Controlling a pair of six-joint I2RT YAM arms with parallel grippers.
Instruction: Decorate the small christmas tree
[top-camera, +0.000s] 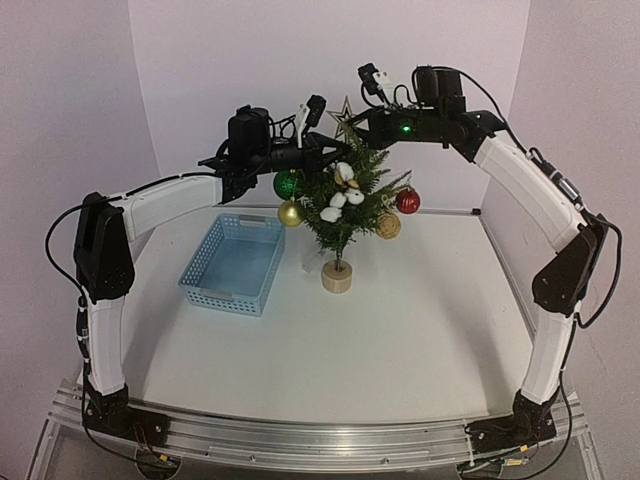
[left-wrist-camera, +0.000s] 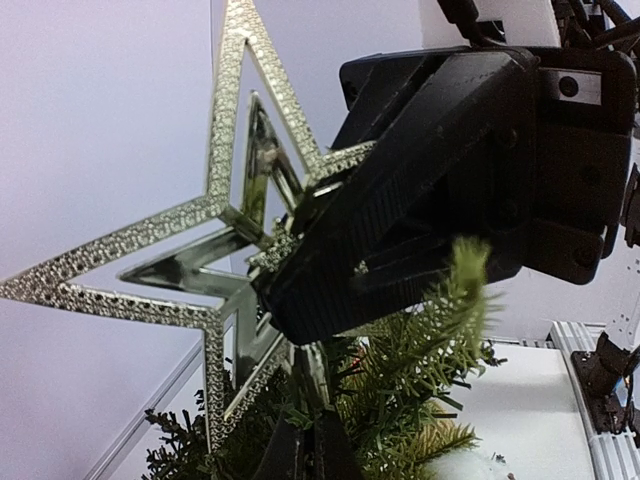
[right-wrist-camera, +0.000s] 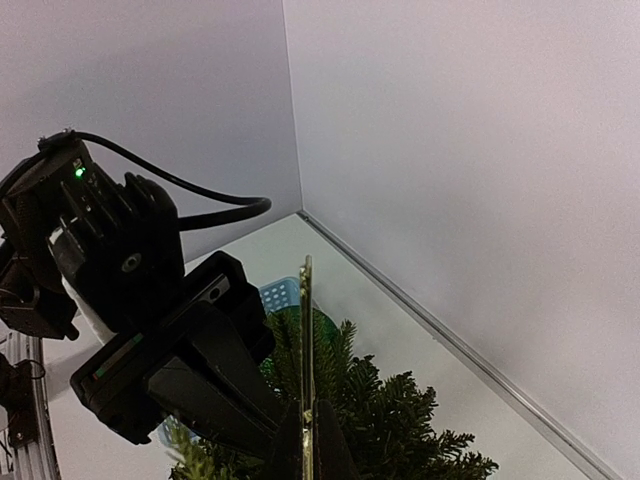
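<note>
One white desk (top-camera: 400, 330) carries the small christmas tree (top-camera: 338, 215) at its far middle. The tree looks light and easy to tip, with soft branches, so the thin trunk is the best place to hold. The right fingers (left-wrist-camera: 330, 270) pinch the stiff star (left-wrist-camera: 215, 215) on top. The left fingers (left-wrist-camera: 330, 460) are closed just below, on what I cannot tell.

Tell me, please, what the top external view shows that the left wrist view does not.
Only the top view: the blue basket, the red bauble and the wooden base. Only the left wrist view: the star up close, its rim glittery, with the right pincer shut on its centre. Both: the star on top of the small christmas tree.
</note>
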